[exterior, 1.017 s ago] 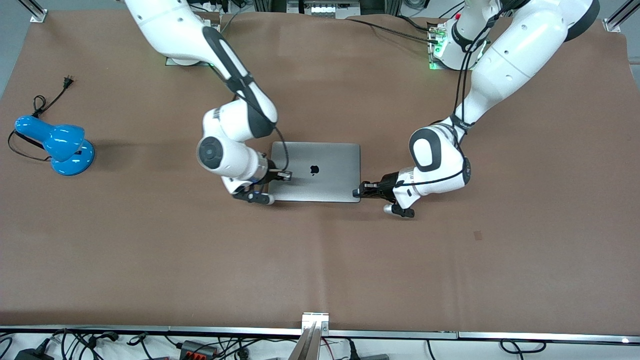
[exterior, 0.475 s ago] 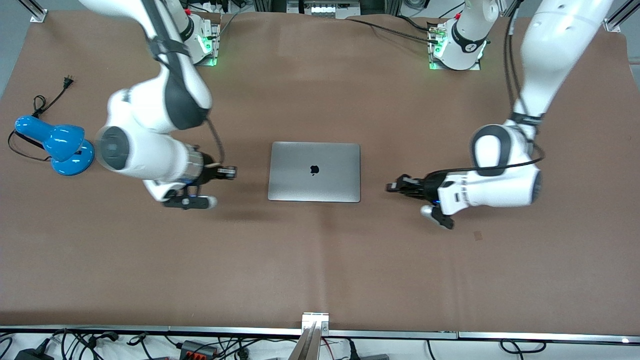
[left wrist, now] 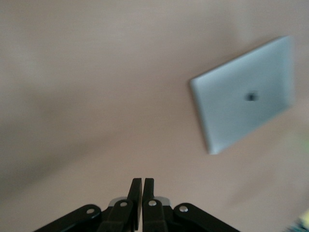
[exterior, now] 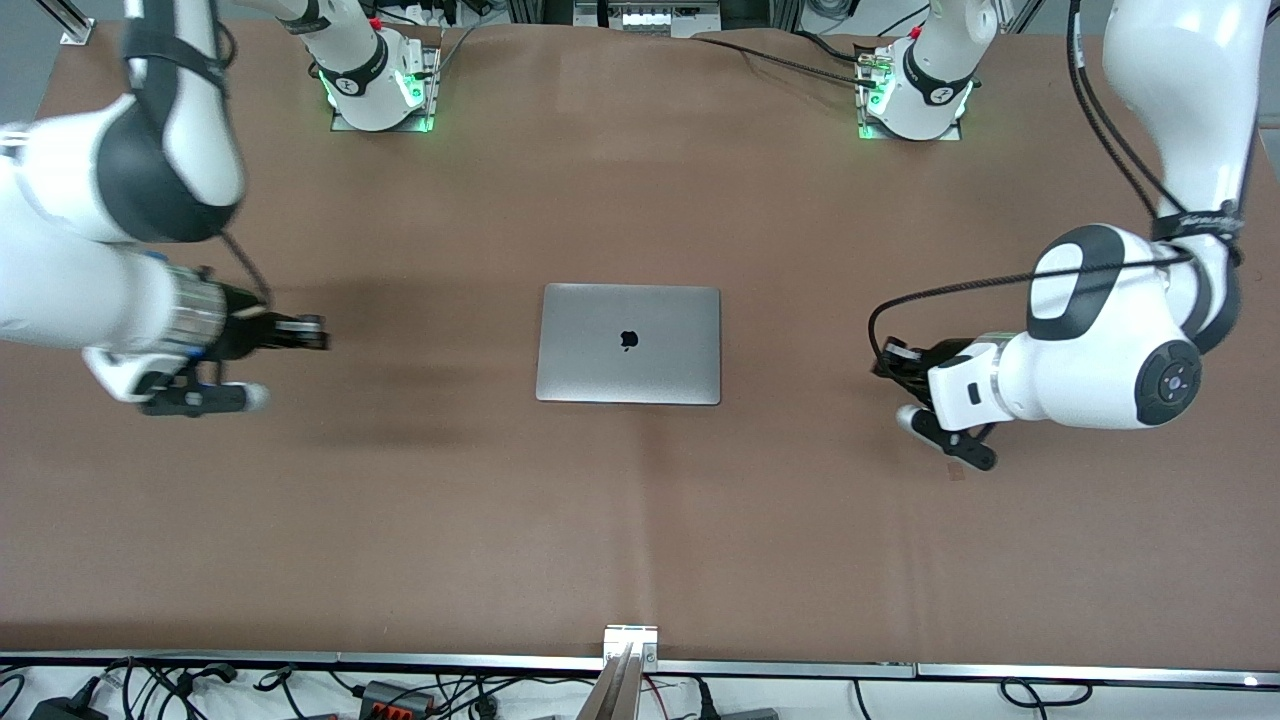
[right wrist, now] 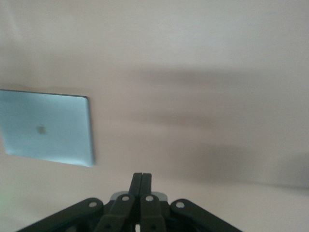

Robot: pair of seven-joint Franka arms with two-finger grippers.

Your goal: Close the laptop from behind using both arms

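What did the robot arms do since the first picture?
Both arms pulled away from the laptop: the right gripper went toward its own end of the table, the left gripper toward its end. Both were close over the lid's ends; now neither is. The laptop stayed closed and in place.

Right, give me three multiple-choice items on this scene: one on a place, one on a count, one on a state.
1. What is the left gripper over?
A. the laptop's lid
B. bare table toward the left arm's end
C. a lamp

2. How many logos show on the lid?
A. one
B. two
C. none

3. The laptop is:
A. open
B. half open
C. closed flat

Answers: 1 B, brown table lies under it, clear of the laptop. 2 A, a single black logo. 3 C, only the lid shows, lying flat.
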